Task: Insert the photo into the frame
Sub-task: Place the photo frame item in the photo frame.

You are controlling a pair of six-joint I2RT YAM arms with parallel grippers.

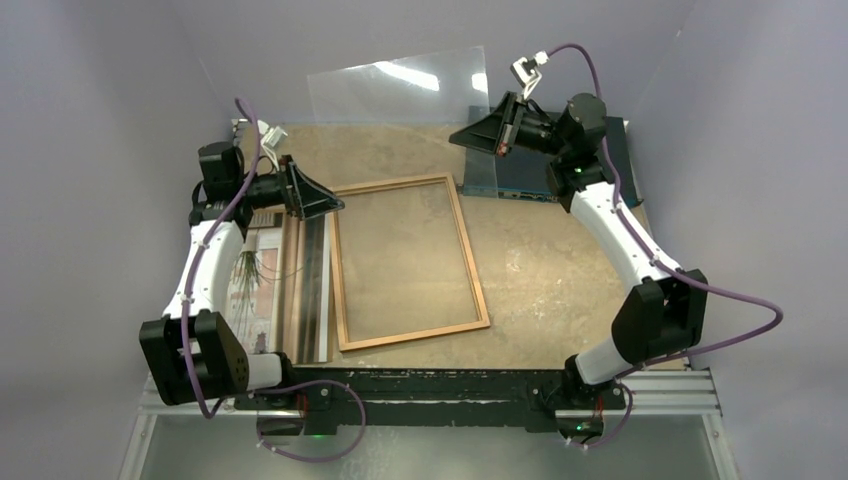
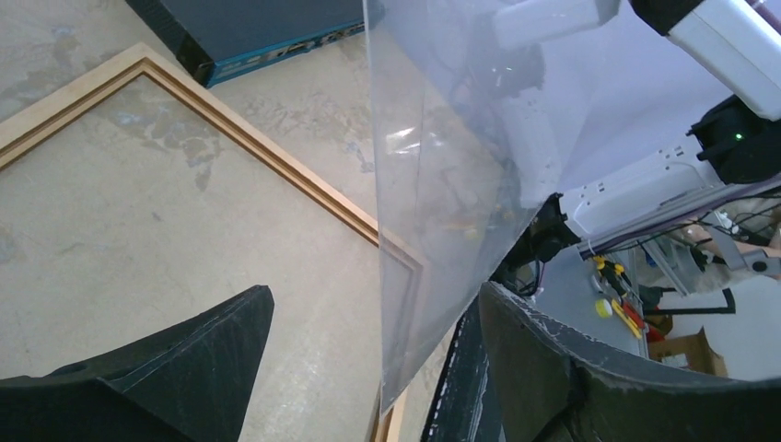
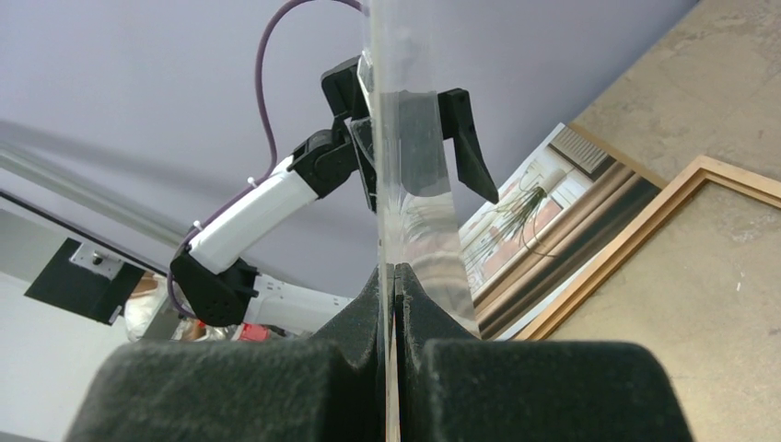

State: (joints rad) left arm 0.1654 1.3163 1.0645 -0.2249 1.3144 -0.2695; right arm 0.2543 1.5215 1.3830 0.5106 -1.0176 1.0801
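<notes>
The frame [image 1: 468, 255] lies flat on the table with nothing in it; it also shows in the left wrist view [image 2: 230, 120] and the right wrist view [image 3: 645, 221]. The photo [image 1: 312, 290] lies face up left of the frame, partly under my left arm, and shows in the right wrist view [image 3: 543, 212]. My right gripper [image 1: 470, 130] [image 3: 394, 269] is shut on the edge of a clear plastic sheet [image 1: 400, 85] [image 3: 405, 110], held raised over the table's back. My left gripper [image 1: 322, 200] [image 2: 376, 290] is open and empty above the frame's far left corner. The sheet's lower corner [image 2: 442, 166] hangs in front of it.
A dark flat electronics box [image 1: 510, 180] [image 2: 267, 28] lies at the back right, just beyond the frame's far corner. Purple cables loop from both arms. The black rail with the arm bases [image 1: 430, 385] runs along the near edge.
</notes>
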